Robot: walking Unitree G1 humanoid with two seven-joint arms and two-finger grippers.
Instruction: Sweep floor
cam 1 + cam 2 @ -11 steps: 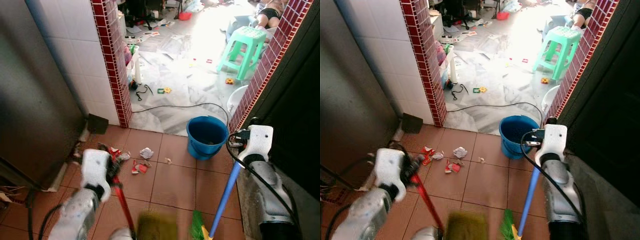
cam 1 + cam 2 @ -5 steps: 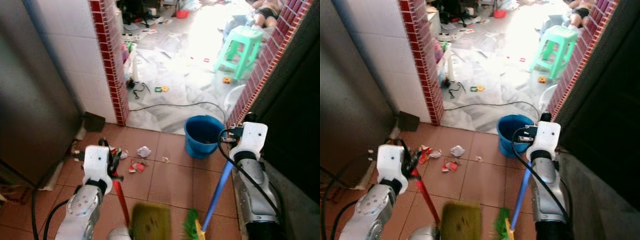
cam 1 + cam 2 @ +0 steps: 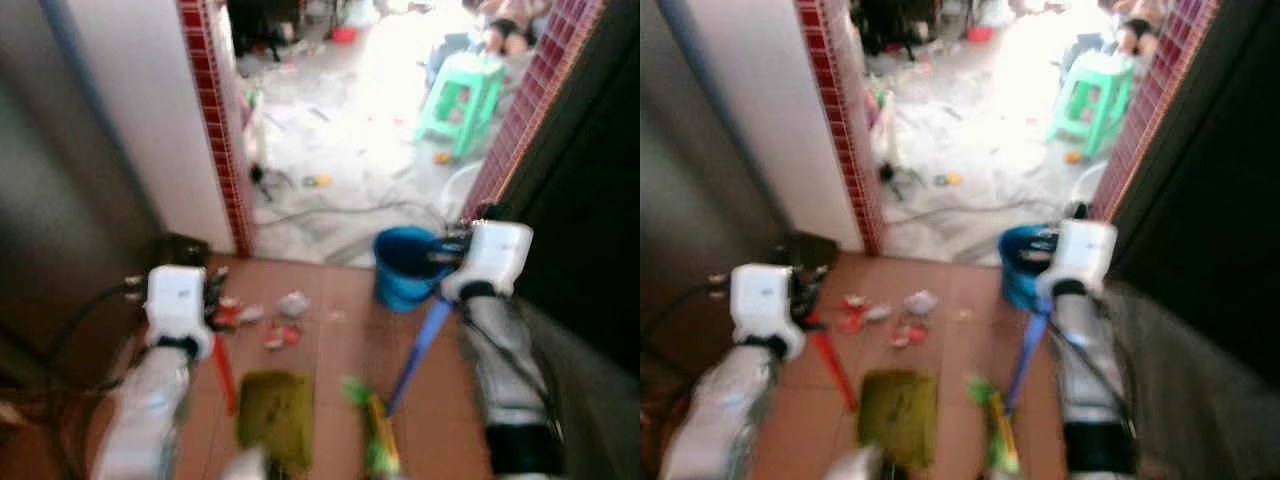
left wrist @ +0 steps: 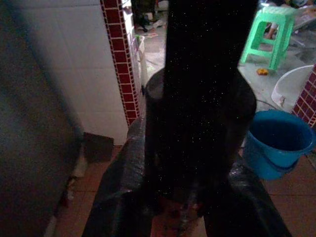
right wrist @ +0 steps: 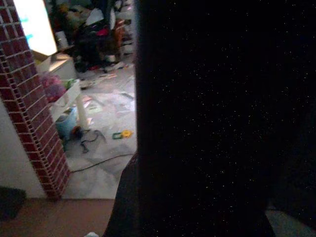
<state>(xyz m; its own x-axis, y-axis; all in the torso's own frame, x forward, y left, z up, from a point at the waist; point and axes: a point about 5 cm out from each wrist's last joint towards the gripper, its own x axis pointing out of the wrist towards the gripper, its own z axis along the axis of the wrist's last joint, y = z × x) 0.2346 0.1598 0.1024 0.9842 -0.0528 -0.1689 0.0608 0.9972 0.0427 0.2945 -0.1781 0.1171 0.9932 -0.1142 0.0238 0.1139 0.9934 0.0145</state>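
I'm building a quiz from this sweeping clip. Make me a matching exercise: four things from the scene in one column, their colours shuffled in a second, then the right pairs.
Things:
1. bucket
2. stool
3. dustpan handle
4. crumpled paper

Colours:
A. red
B. white
C. blue
D. light green

Pairs: 1-C, 2-D, 3-A, 4-B

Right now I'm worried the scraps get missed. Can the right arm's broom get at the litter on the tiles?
Probably yes. The right hand holds the blue broom, and open tile lies between its bristles and the litter. The dustpan, held by the left hand, sits just short of it.
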